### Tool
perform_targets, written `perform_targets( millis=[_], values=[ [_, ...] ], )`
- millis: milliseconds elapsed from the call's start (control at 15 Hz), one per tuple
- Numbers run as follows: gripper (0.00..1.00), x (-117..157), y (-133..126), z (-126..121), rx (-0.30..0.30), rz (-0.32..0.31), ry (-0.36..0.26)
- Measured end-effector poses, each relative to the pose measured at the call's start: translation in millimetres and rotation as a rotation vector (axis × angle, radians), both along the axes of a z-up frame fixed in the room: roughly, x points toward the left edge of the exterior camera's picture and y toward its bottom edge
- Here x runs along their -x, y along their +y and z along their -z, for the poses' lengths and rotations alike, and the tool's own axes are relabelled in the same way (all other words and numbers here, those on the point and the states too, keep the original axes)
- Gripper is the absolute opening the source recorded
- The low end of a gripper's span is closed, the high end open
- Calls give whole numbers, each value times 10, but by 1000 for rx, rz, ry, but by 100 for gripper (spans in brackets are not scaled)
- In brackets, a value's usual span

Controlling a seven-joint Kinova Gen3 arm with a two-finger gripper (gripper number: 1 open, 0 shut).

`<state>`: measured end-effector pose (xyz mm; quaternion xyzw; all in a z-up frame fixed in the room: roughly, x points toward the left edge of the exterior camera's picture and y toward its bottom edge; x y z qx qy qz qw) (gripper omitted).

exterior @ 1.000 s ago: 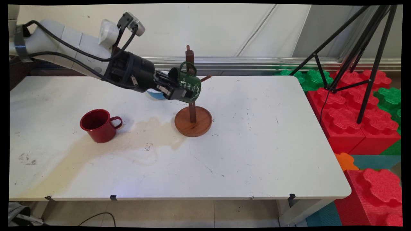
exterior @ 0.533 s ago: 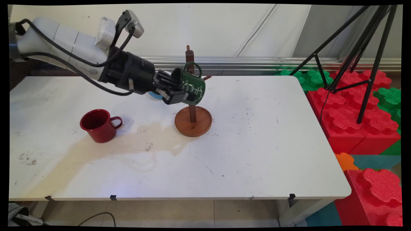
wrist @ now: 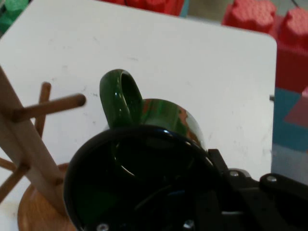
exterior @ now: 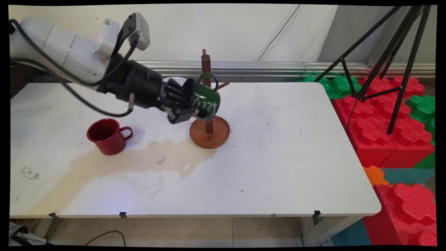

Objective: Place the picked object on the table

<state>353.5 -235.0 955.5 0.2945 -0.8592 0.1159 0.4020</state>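
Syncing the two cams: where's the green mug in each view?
Main view: green mug is left of centre, tipped sideways on the gripper, in front of the wooden mug tree.
Hand view: green mug fills the lower centre, mouth toward the camera, handle up.
Shared landmark: the mug tree, left edge in the hand view.

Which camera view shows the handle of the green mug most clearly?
The hand view: the green mug's handle fills the upper middle, its loop clear beside the wooden mug tree's peg. The main view shows the handle small, overlapping the tree's post.
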Motion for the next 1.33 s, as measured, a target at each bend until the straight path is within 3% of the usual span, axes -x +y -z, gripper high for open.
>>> perform_targets(
  millis=[333, 667, 1333],
  values=[
    [0, -40, 117, -44, 1, 53, -113],
    [0, -134, 240, -61, -57, 71, -260],
    [0, -281, 281, 132, -158, 107, -444]
  ],
)
